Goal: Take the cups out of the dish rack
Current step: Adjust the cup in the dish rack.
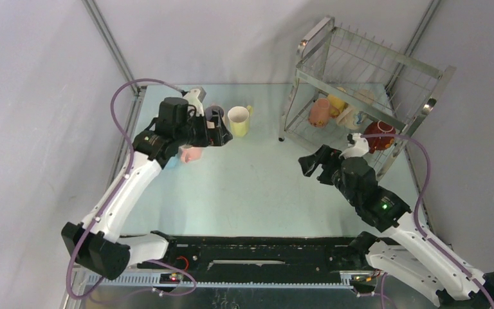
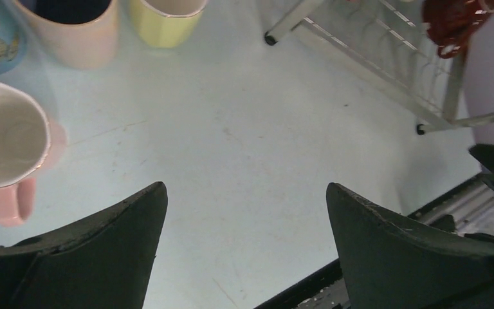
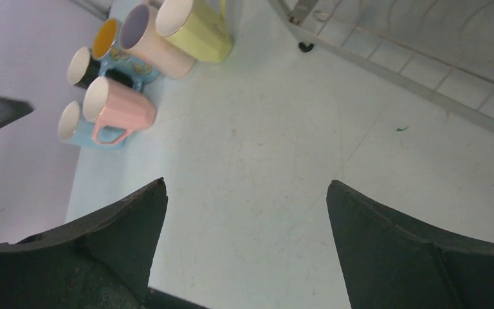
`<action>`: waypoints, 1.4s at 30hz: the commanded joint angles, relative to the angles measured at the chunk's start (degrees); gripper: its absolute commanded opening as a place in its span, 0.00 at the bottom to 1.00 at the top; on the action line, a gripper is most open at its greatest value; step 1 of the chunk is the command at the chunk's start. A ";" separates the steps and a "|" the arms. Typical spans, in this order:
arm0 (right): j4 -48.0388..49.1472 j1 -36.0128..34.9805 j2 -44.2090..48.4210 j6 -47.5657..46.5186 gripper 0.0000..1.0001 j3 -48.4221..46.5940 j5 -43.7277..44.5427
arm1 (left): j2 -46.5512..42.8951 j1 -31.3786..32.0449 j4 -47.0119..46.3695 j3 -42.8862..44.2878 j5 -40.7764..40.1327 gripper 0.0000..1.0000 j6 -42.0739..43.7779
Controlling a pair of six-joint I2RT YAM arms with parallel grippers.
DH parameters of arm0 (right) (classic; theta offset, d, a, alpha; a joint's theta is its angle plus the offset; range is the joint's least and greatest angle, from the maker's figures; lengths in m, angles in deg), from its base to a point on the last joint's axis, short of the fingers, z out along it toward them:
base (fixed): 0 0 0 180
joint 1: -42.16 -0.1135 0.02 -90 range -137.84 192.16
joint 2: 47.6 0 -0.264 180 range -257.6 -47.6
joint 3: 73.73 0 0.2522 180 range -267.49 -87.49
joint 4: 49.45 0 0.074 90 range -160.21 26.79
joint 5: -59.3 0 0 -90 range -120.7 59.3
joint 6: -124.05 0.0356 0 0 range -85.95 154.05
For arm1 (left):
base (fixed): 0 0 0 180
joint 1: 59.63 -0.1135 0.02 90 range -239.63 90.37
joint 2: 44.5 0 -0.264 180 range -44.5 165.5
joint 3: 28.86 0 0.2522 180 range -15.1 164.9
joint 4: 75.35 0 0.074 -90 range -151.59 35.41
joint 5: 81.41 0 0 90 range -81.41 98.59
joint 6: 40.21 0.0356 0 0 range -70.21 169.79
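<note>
The chrome wire dish rack [image 1: 360, 84] stands at the far right. Its lower tier holds a pink cup [image 1: 320, 111], a yellow cup [image 1: 336, 101], a cream cup [image 1: 352, 116] and a dark red patterned cup [image 1: 378, 135]. Several cups stand grouped on the table at the far left, among them a yellow cup [image 1: 238, 120] and a pink cup [image 1: 193, 153]. My left gripper [image 1: 224, 134] is open and empty just above this group [image 2: 244, 187]. My right gripper [image 1: 307, 164] is open and empty over the table, left of the rack [image 3: 244, 183].
The right wrist view shows the group: yellow cup [image 3: 193, 32], peach cup with purple inside [image 3: 157, 42], blue cup [image 3: 112, 45], black cup [image 3: 83, 67], pink cup [image 3: 122, 106], light blue cup [image 3: 74, 125]. The rack's foot [image 2: 270, 38] rests on the pale table [image 1: 251, 187].
</note>
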 commanded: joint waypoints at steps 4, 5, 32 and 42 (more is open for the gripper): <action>-0.18 5.43 -2.54 -1.89 1.00 -2.36 5.82 | -6.83 2.88 -6.39 -4.14 6.30 1.00 -3.22; 0.21 6.10 -3.17 -2.06 1.00 -2.36 6.41 | -7.46 3.27 -6.62 -4.58 6.70 1.00 -3.35; 60.96 13.07 -41.06 -22.23 1.00 0.39 23.66 | -23.01 5.05 -8.19 -15.03 12.74 1.00 -2.81; 72.59 14.16 -57.79 -36.69 0.99 -8.52 24.91 | -24.77 5.05 -8.16 -16.41 13.70 1.00 -2.96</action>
